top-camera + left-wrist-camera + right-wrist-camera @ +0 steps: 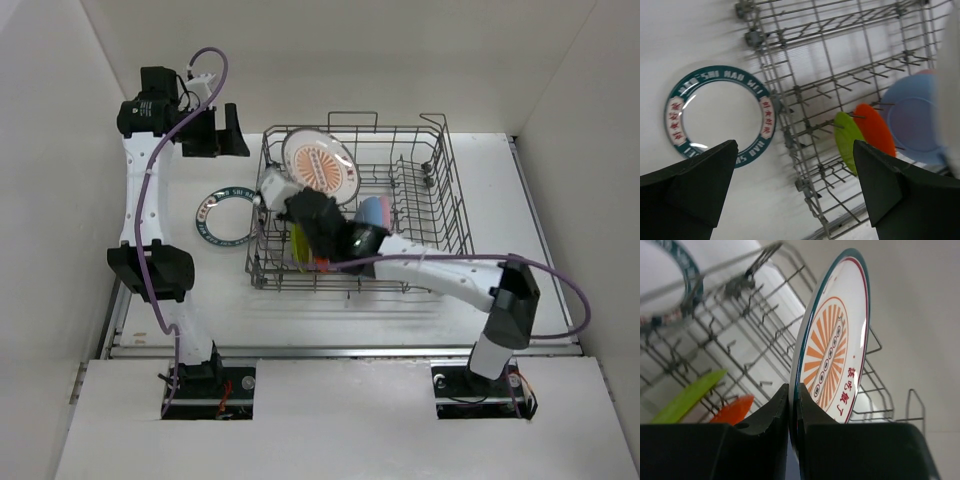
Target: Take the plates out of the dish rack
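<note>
Right wrist view: the right jaws are pinched narrow on the lower rim of the one sunburst plate, which is held in the air above the far left of the single dish rack. Four plain plates stand in the rack: one lime green plate, one orange plate, one light blue plate and one pink plate just behind it. The right arm reaches in over the rack's near wall and partly covers them. The left jaws gape wide, holding nothing, above the desk, where one teal-ringed plate lies flat just beside the rack's left wall
</note>
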Motion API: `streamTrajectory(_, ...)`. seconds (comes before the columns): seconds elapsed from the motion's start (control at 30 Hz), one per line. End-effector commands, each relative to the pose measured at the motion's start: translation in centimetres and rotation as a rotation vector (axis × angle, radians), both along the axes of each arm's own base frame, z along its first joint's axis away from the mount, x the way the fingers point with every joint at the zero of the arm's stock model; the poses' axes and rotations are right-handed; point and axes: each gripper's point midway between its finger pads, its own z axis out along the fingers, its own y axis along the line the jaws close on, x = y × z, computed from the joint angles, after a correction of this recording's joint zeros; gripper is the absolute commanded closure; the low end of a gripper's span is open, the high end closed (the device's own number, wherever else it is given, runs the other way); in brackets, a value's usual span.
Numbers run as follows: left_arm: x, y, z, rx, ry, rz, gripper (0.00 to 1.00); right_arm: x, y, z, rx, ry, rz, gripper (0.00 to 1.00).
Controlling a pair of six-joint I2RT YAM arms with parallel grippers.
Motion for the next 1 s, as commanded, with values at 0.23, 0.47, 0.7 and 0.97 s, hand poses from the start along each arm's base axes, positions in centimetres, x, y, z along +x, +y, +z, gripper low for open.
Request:
streamTrajectory(0.23,-3.2,-4.2,2.9,-0.159,-0.029,-0.176,0.0,-3.7,3.2,-3.4,-0.267,-0.243,-0.112,1.0)
streamTrajectory(0.47,-2.6,-5.4,-3.9,-0.101,0.174,-0.186,0.0,-5.1,5.3,-3.5,-0.254,-0.254,-0.082,1.0)
streamTrajectory(0.7,-3.8,-9.0,-4.3,-0.148,0.213,-0.302,0.3,-5.4,6.2,-4.0,-0.258,-0.255,-0.047,1.0)
streamTrajectory(0.97,-5.2,-8.3,-5.0,-0.112,0.261,-0.318,1.0,-5.3,5.9,-3.6,-0.206,-0.261,-0.092,0.99)
